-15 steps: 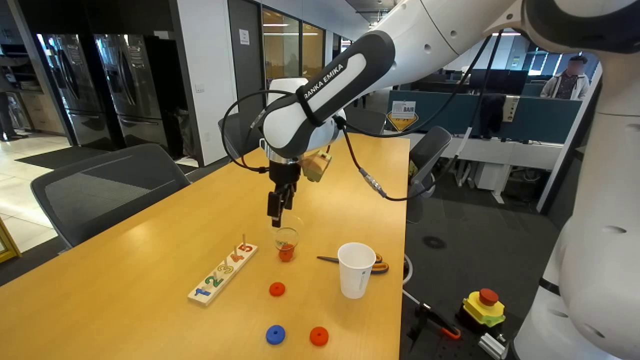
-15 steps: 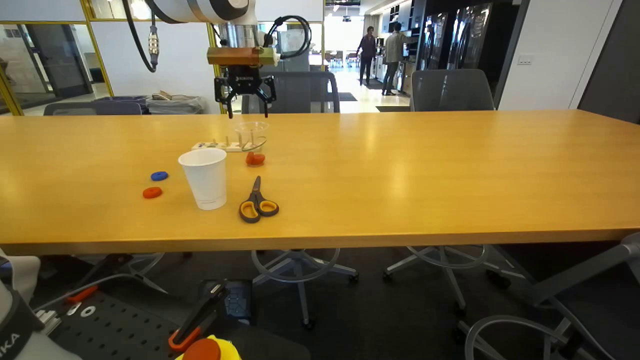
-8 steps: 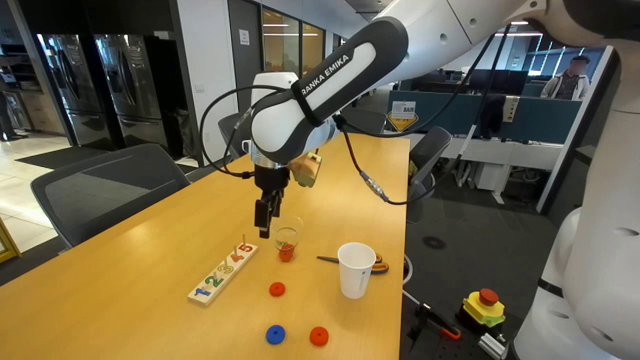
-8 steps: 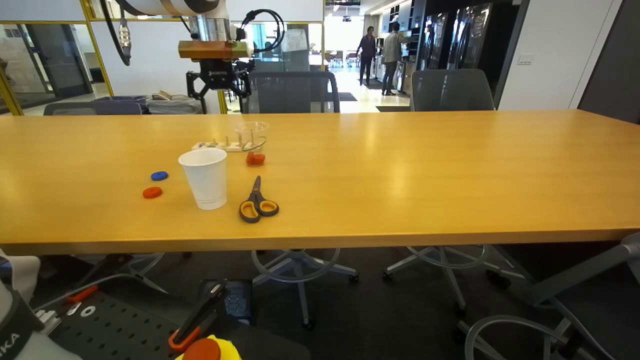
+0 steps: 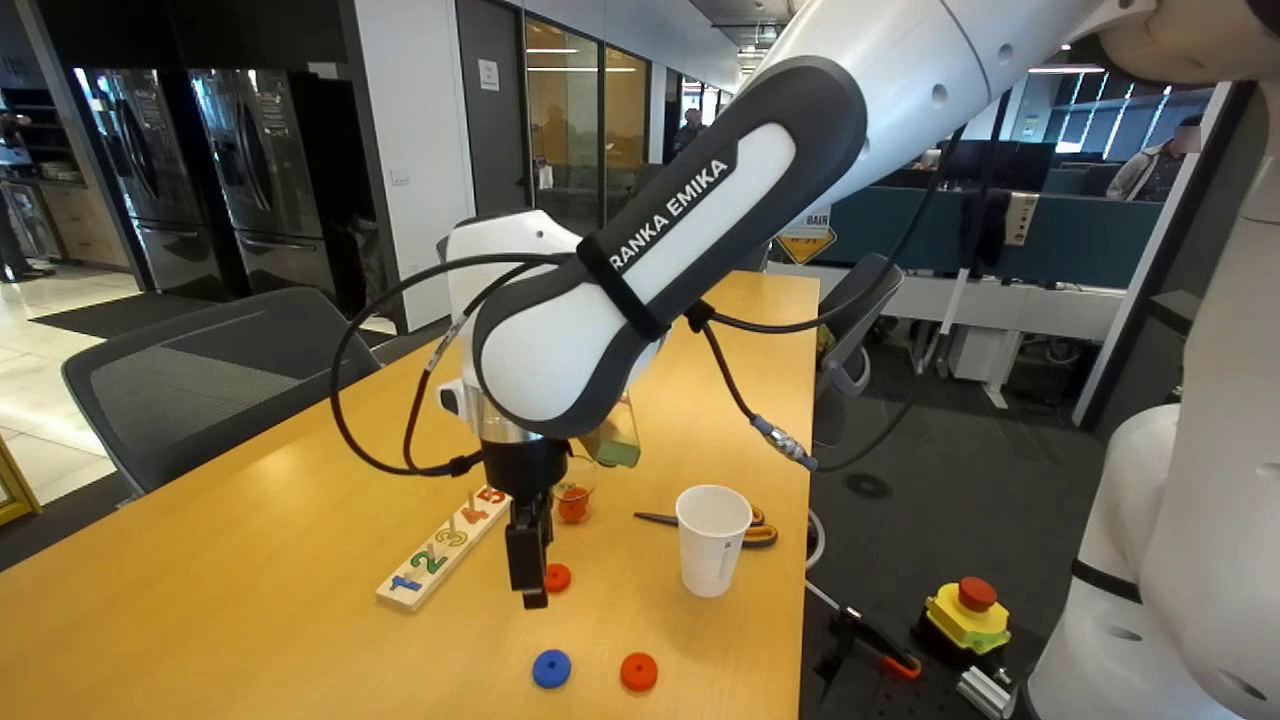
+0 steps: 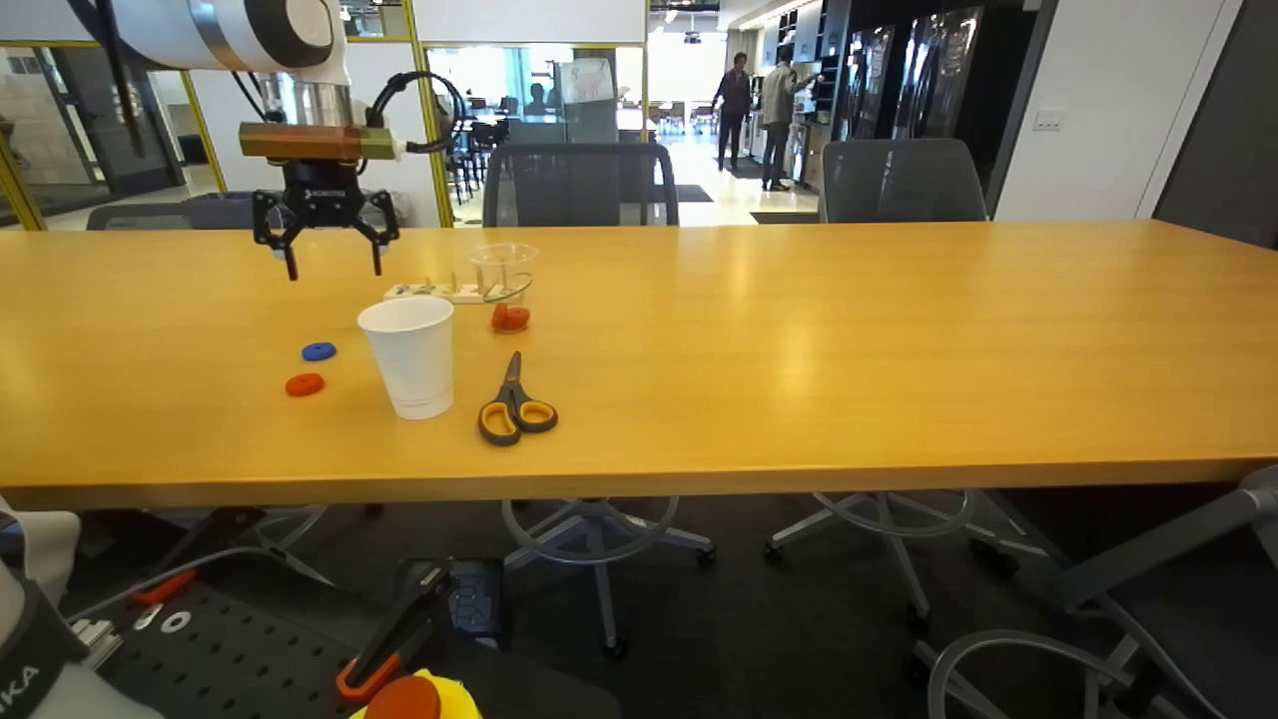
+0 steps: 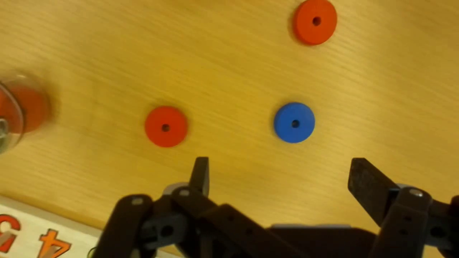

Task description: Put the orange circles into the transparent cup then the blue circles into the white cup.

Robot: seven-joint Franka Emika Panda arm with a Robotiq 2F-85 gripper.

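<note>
Hand (image 6: pixel 334 275), shifted from above the transparent cup (image 6: pixel 504 288) toward two loose orange circles (image 7: pixel 166 121) on the tabletop (image 6: pixel 899 350), one nearer its robot-side edge; hand spread wide, nothing held; other orange circles already in that cup, so collecting orange presumably continues.

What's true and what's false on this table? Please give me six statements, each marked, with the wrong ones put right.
1. The claw is open. True.
2. The claw grips the blue circle. False: the blue circle lies on the table.
3. The white cup is tipped over. False: the white cup stands upright.
4. The scissors lie beside the white cup. True.
5. There are orange circles in the transparent cup. True.
6. No orange circle lies outside the transparent cup. False: two lie on the table.
</note>
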